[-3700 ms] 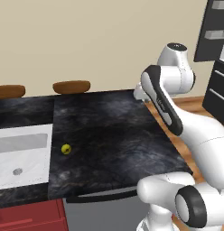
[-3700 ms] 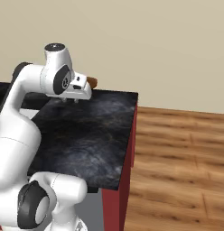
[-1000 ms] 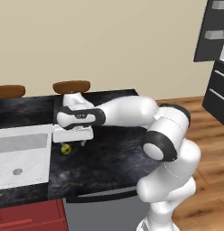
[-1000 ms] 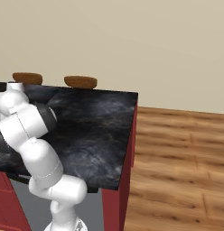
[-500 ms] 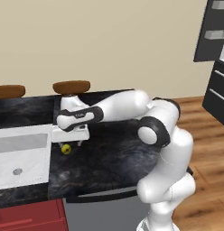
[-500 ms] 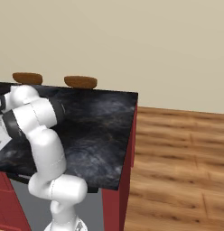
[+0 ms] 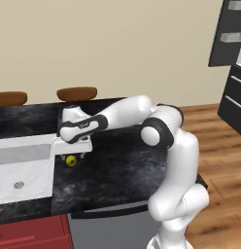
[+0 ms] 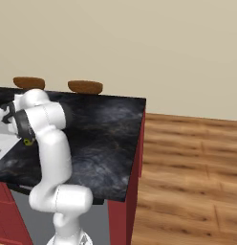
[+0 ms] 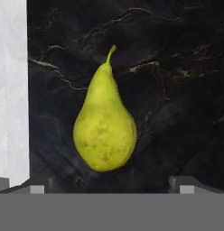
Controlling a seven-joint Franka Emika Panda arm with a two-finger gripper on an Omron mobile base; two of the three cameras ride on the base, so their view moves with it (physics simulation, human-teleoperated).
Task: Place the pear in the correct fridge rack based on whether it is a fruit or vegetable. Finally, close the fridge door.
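We note the gripper [image 9: 109,186] released, jaws wide, directly above the pear [image 9: 105,129], whose stem-to-base axis runs parallel to the nearby sink [image 9: 11,90] edge.

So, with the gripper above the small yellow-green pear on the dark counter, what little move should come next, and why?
Probably lower straight down, then close. The gripper is open, and the small yellow-green pear lies free on the dark marbled counter, centred between the two dark fingertips and not yet touched, so no sideways correction seems needed.
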